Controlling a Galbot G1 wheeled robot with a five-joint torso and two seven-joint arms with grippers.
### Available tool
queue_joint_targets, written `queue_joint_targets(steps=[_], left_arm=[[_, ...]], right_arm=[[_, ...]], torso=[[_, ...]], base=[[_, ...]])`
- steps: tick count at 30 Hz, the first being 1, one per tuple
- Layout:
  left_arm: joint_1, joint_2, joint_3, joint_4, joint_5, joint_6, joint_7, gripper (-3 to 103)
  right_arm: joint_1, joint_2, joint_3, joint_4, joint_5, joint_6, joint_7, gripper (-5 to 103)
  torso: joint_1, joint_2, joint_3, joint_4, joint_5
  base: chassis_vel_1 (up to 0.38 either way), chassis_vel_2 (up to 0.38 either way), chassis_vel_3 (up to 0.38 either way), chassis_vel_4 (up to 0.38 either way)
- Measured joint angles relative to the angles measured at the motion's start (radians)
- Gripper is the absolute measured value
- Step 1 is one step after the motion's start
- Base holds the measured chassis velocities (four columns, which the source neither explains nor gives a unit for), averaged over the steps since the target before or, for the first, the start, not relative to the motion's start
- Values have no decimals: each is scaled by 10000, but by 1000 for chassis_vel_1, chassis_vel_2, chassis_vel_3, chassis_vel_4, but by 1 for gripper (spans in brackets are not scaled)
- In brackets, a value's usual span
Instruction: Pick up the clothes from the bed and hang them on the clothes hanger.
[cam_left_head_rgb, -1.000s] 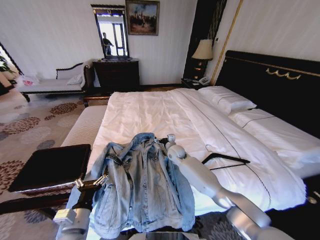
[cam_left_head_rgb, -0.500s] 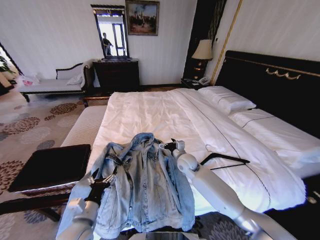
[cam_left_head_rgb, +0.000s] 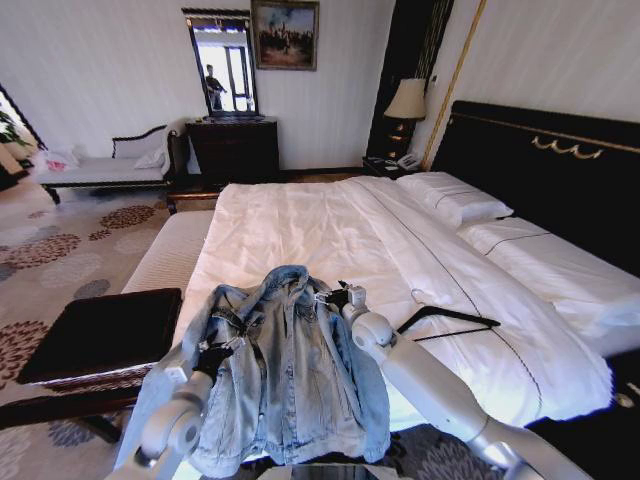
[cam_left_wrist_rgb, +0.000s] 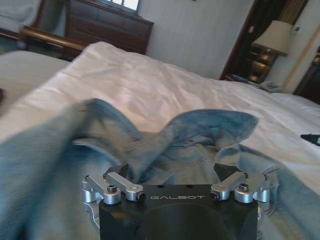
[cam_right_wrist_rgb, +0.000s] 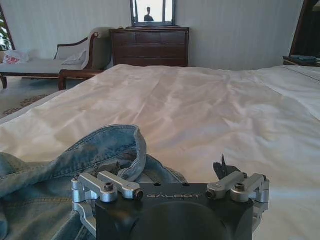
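From the head camera, the denim jacket (cam_left_head_rgb: 285, 370) lay spread front-up on the near corner of the bed (cam_left_head_rgb: 300, 225), its collar toward the far side. The clothes hanger (cam_left_head_rgb: 447, 322) lay flat on the white duvet, well apart from the jacket on its right. A dark bench (cam_left_head_rgb: 100, 335) stood just beside the bed, left of the jacket, and a lamp (cam_left_head_rgb: 406, 100) stood beyond the pillows. The left gripper (cam_left_head_rgb: 212, 357) sat over the jacket's left shoulder and sleeve; the right gripper (cam_left_head_rgb: 335, 296) was at the jacket's right shoulder, near the collar. Both stood wide open.

At the left wrist, the gripper body (cam_left_wrist_rgb: 177, 207) read "GALBOT" in pale letters. Its jaws stood apart, low over the jacket (cam_left_wrist_rgb: 165, 145), with the collar just ahead; whether the fingertips touched the cloth was hidden.

At the right wrist, the same "GALBOT" lettering showed on the gripper body (cam_right_wrist_rgb: 172, 205). Its jaws were spread too, clamping nothing, with the jacket's collar fold (cam_right_wrist_rgb: 117, 145) just by one finger and bare white sheet (cam_right_wrist_rgb: 200, 105) beyond. A dark dresser (cam_right_wrist_rgb: 149, 46) stood past the bed.
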Motion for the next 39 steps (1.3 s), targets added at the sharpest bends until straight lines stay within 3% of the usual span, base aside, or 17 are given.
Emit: queue_joint_targets(steps=[8,19,27,35,39], left_arm=[[-803,32,734,1003,-353,93,-63,97],[-472,-94,-30,2080,-426,18,239,97],[-601,-89,-140,2107,-579,17,228,94],[433,384,-318,-56,-592,77,227,97],[493,610,-397,-545,-898,166,204,97]], right_arm=[[188,155,-11,-30,153,-82,201,100],[144,255,108,-153,210,-85,217,100],[120,274,124,-196,186,-73,217,100],[78,313,296,-285,140,-66,221,100],[81,364,305,-336,131,-51,209,100]], torso=[[1,0,0,4,1],[0,0,-1,3,1],[-1,1,-1,1,0],[-2,2,-1,5,2],[-4,3,-1,5,3]], base=[[0,0,0,0],[0,0,0,0],[0,0,0,0],[0,0,0,0],[0,0,0,0]])
